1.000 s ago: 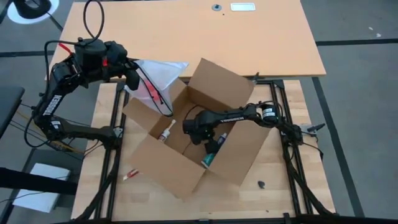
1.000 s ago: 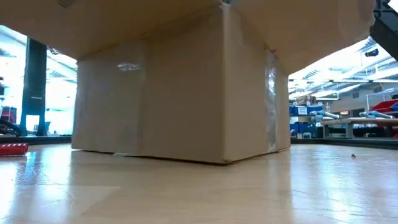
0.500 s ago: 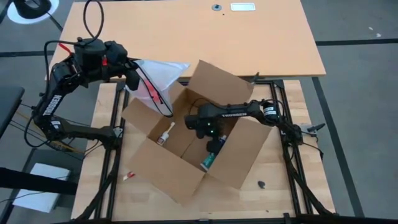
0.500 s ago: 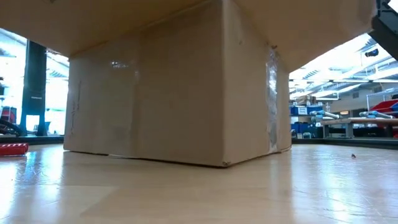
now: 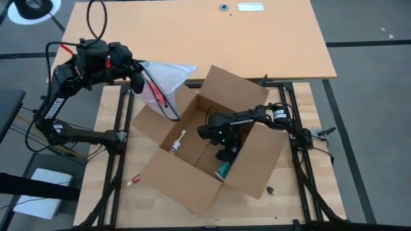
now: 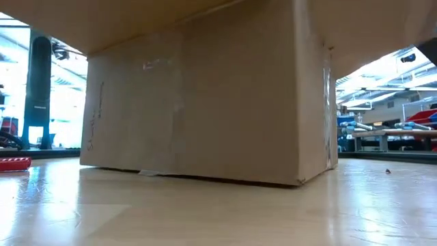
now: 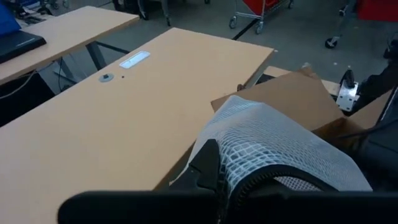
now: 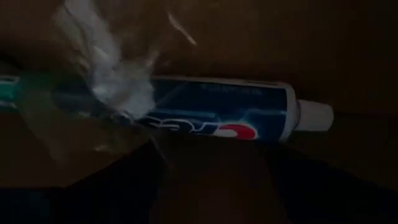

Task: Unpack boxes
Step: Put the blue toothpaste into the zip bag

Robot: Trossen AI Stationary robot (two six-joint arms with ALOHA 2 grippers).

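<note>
From above, the box (image 5: pixel 205 144) sits open on the tabletop (image 5: pixel 292 192), turned corner-on, all four flaps splayed out. My right gripper (image 5: pixel 225 149) is down inside it, in the half nearer my right arm, with the fingers spread wide and empty. A tube (image 5: pixel 225 168) lies on the box floor just beyond those fingers, and a small bottle (image 5: pixel 176 142) lies in the other half, well apart from them. My left gripper (image 5: pixel 136 82) hangs over the far-left flap, fingers pressed together on a bag (image 5: pixel 164 78) with netting. A small red thing (image 5: pixel 135 180) lies on the tabletop outside the box

At tabletop level, mostly the box wall (image 6: pixel 198 102) and the underside of a flap show, with a taped corner on the right; neither gripper is visible here

Past my left wrist, the netting (image 7: pixel 273 149) bulges right at my fingers, and a box flap (image 7: pixel 292 99) lies behind it

Past my right wrist, the toothpaste tube (image 8: pixel 211 115) lies crosswise to my approach, cap to one side, partly under a scrap of clear film (image 8: pixel 112 81). It is dim in there. My fingers are spread along its long axis, so I judge a straight descent would close them along the tube's length. My right arm is plainly the nearer one
</note>
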